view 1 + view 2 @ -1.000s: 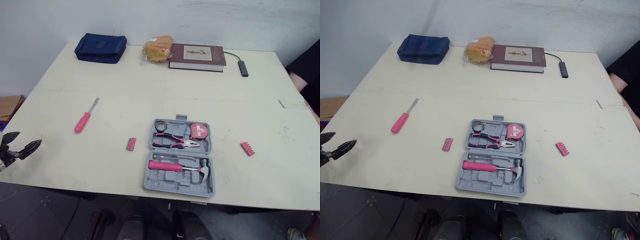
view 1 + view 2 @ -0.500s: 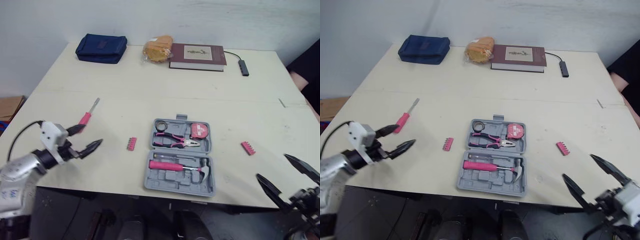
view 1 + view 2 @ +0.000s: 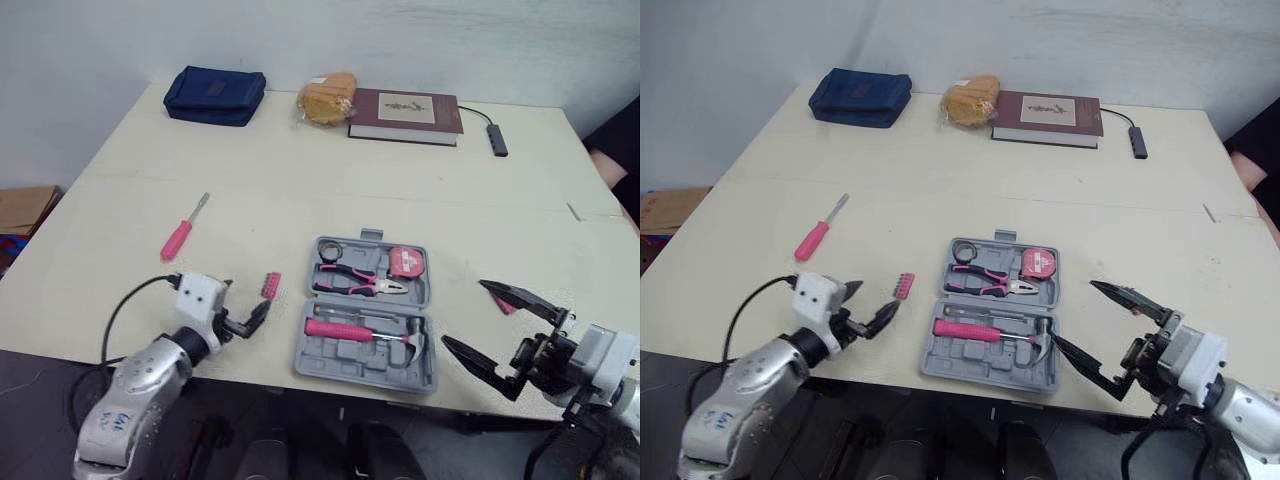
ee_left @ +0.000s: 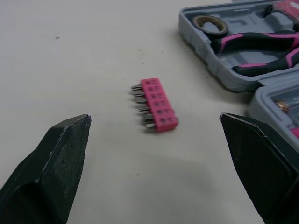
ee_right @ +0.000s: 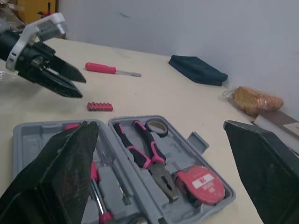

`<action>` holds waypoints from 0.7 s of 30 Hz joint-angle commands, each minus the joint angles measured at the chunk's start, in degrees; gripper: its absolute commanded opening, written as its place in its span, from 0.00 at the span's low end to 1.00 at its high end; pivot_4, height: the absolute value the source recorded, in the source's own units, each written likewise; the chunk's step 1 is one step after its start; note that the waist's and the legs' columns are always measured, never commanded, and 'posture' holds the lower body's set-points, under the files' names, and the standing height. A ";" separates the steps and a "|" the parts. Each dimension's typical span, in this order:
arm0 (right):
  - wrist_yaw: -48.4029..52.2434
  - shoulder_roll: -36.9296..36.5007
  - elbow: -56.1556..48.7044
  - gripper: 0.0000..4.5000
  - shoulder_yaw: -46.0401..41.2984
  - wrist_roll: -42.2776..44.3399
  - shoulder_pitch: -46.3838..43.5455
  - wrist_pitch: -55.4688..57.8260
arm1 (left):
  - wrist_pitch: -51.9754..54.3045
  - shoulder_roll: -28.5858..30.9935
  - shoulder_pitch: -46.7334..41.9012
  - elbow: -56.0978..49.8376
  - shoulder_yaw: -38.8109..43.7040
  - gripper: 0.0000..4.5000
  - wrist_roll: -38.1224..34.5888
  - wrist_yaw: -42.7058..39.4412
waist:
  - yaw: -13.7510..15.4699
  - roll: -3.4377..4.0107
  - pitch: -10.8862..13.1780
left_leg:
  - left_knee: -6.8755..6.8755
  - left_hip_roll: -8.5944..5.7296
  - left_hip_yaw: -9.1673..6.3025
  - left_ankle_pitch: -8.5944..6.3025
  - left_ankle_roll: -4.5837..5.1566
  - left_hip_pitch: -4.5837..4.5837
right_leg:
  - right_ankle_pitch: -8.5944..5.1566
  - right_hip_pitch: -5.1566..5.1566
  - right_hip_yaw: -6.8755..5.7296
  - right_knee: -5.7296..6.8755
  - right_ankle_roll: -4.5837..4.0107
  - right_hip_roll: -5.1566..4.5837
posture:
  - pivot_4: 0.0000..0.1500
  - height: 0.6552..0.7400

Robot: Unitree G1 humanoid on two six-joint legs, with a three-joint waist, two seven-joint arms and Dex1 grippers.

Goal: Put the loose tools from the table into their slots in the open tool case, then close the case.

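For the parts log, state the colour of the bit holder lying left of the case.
Pink bit holder, with metal bit ends; the left wrist view shows it best.

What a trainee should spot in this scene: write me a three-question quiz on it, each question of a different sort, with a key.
1. True or false: the left gripper is shut on the pink bit holder.
2. Which tool lies outside the tool case? A. hammer B. pliers C. screwdriver
3. Fill in: the right gripper has its jaws ____.
Key: 1 false; 2 C; 3 open.
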 commanded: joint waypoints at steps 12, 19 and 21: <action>-1.57 -2.04 -4.44 1.00 -1.25 0.95 0.91 4.94 | -3.35 -8.38 -4.77 8.28 -7.06 0.99 9.57 5.97 | 0.31 -0.01 0.01 | 0.07 -0.01 0.01 -0.01 0.02 -0.02 | 0.01 0.02 0.00 0.01 0.03 0.03 | 1.00 1.00; -2.76 -2.55 -6.69 1.00 -2.79 1.64 1.76 7.61 | -4.46 -8.85 -5.78 12.00 -7.27 0.99 13.68 7.80 | 0.26 0.00 -0.01 | 0.08 -0.01 0.01 -0.01 0.02 -0.01 | 0.03 0.03 0.00 0.02 0.05 0.06 | 1.00 1.00; -3.13 -2.51 -7.01 1.00 -3.01 1.68 1.83 8.03 | -4.89 -8.96 -5.90 12.62 -6.86 0.99 13.71 7.43 | 0.25 0.00 -0.01 | 0.07 -0.01 0.01 -0.01 0.01 0.00 | 0.03 0.03 0.00 0.02 0.05 0.06 | 1.00 1.00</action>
